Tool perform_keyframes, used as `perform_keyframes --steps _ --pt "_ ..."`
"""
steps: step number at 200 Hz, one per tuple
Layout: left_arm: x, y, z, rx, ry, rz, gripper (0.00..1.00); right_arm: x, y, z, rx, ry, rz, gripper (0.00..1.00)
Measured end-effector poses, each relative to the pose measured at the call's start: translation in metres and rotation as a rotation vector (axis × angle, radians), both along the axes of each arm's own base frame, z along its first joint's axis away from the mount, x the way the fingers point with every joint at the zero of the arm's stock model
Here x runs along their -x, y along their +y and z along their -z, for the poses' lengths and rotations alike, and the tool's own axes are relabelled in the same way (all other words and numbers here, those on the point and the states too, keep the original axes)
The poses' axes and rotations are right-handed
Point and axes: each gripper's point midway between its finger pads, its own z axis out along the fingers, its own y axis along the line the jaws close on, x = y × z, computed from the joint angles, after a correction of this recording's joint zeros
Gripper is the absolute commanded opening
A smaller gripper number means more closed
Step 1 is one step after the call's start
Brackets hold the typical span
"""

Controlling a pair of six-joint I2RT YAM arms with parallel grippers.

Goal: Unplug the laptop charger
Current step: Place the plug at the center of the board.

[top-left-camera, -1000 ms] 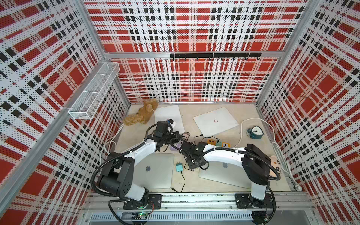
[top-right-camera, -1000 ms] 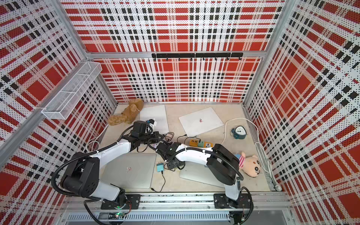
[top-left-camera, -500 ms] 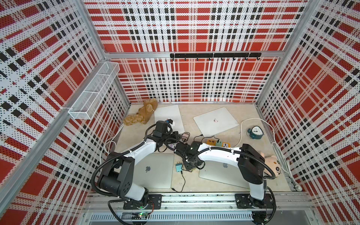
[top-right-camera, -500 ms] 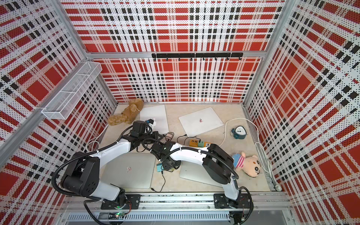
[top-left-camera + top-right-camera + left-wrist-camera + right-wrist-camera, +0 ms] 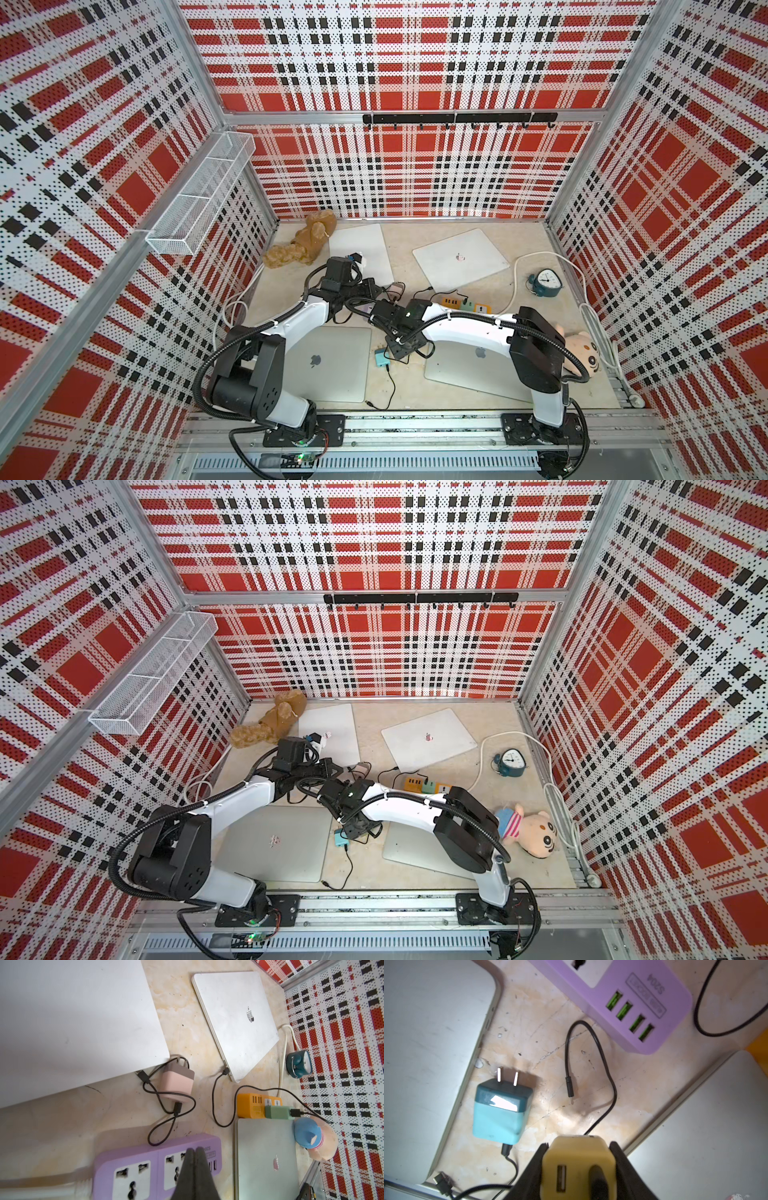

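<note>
left claw (image 5: 195, 1152) pinched shut over the purple power strip (image 5: 116, 1159), not touching it; right claw (image 5: 578, 1169) clamps the yellow charger (image 5: 571, 1153), clear of the strip, beside the teal plug (image 5: 500, 1113)

Both top views look down from high up at the whole table (image 5: 399, 253) (image 5: 370, 737). The two wrist cameras sit low and close; both show the purple power strip (image 5: 124, 1153) (image 5: 670, 1022)

There's a yellow charger (image 5: 577, 1159), teal charger (image 5: 500, 1113), purple power strip (image 5: 623, 997), red-plaid walls (image 5: 415, 62).
</note>
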Motion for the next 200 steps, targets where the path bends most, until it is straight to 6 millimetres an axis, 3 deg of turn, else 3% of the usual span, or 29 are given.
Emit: perform_keyframes --steps 82,200 --pt "-0.003 0.054 -0.01 0.018 -0.025 -0.146 0.02 0.007 0.018 0.018 -0.034 0.053 -0.111 0.18" --pt "-0.003 0.06 -0.014 0.033 -0.03 -0.153 0.03 0.026 -0.003 0.026 0.067 0.131 -0.158 0.21"
